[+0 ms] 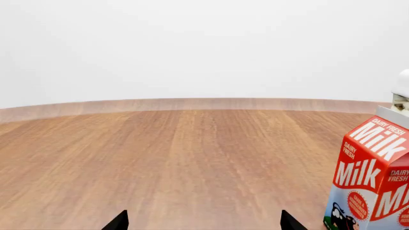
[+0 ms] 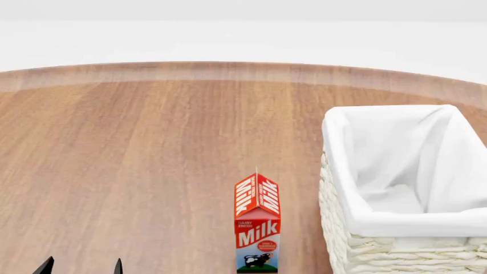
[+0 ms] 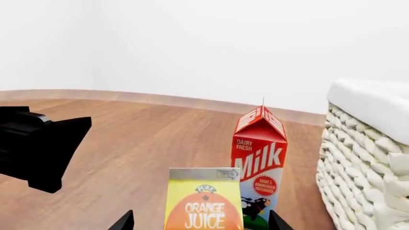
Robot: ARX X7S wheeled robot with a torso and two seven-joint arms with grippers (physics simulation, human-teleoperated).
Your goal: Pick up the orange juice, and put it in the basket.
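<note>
The orange juice, a yellow carton with an orange circle, shows only in the right wrist view. It stands upright on the wooden table, just ahead of my right gripper. That gripper is open, its two dark fingertips wide apart on either side of the carton, with gaps to its sides. The cream wicker basket with its white liner stands at the right and also shows in the right wrist view. My left gripper is open and empty over bare table, at the head view's bottom left. The right gripper and the juice are outside the head view.
A red-and-white Milk carton stands upright just left of the basket, behind the juice in the right wrist view, and to one side of the left gripper. The black left arm shows in the right wrist view. The table's far edge curves.
</note>
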